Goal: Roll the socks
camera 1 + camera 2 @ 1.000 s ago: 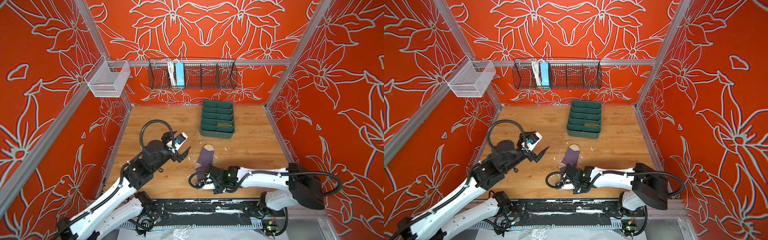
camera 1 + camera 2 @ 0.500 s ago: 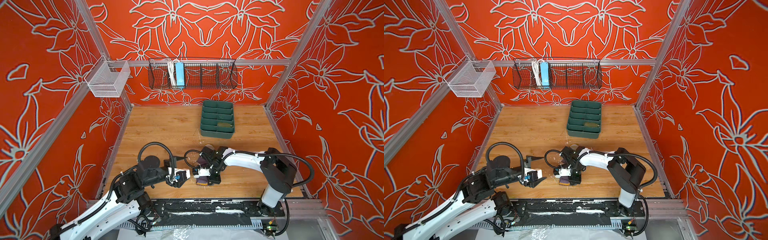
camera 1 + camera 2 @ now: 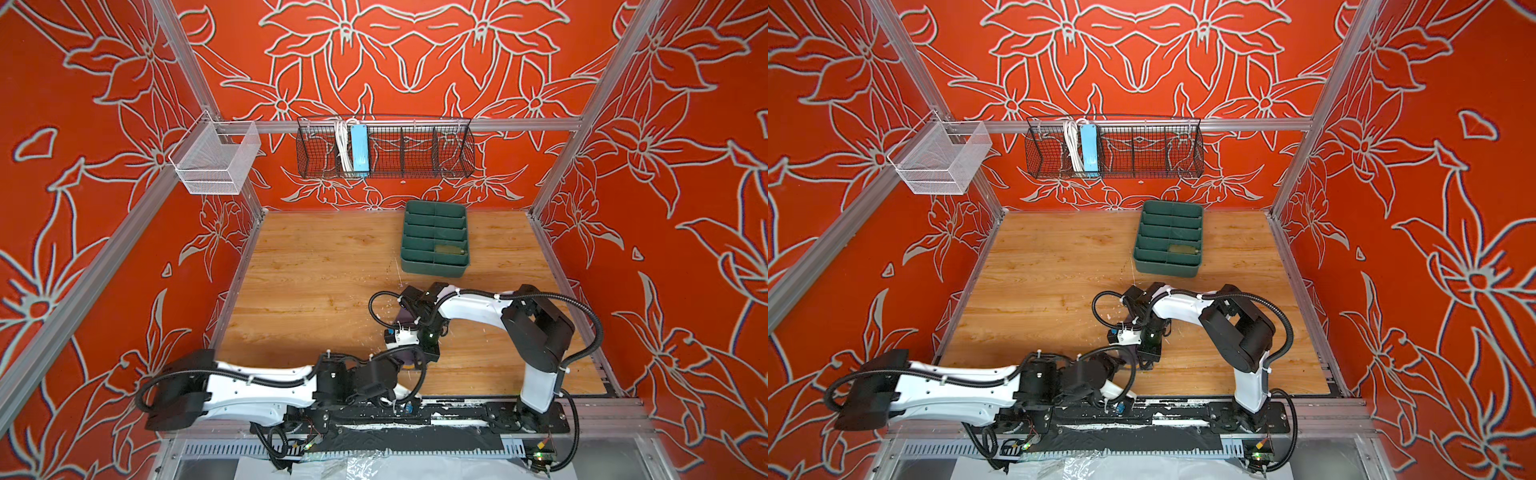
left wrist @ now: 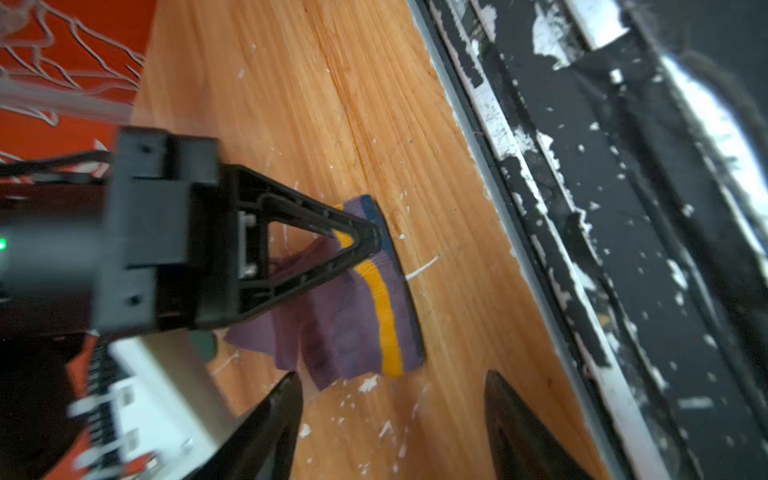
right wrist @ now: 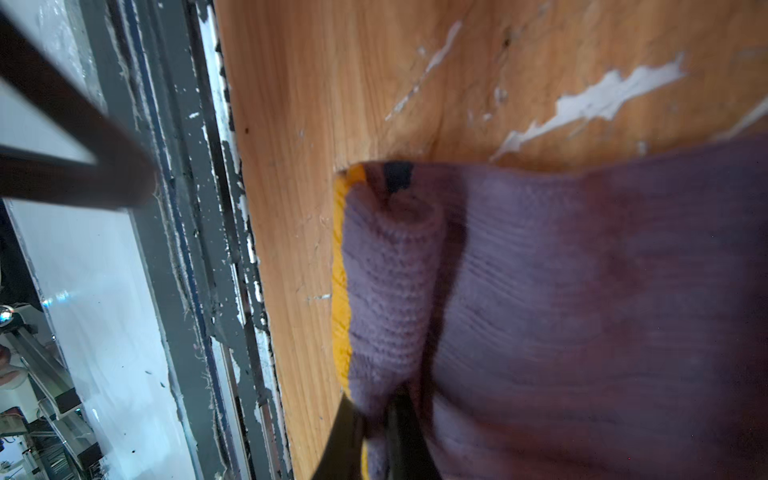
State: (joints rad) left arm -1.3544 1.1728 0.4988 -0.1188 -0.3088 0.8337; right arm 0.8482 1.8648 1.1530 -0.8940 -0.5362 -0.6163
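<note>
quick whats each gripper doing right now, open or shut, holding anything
left gripper: open, nothing between the jaws, purple sock just ahead
right gripper: shut on the purple sock's rolled cuff

both top views look steeply down from high at the front over the whole wooden table [image 3: 316,270] toward the back wall [image 3: 386,62]. the wrist views sit close above its front edge, sharing the purple sock [image 4: 353,324].

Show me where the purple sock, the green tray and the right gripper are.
purple sock [image 4: 343,332]: left wrist view, on its ribbed body.
green tray [image 3: 434,270]: in a top view, on its near wall.
right gripper [image 5: 372,400]: right wrist view, between its fingertips.
</note>
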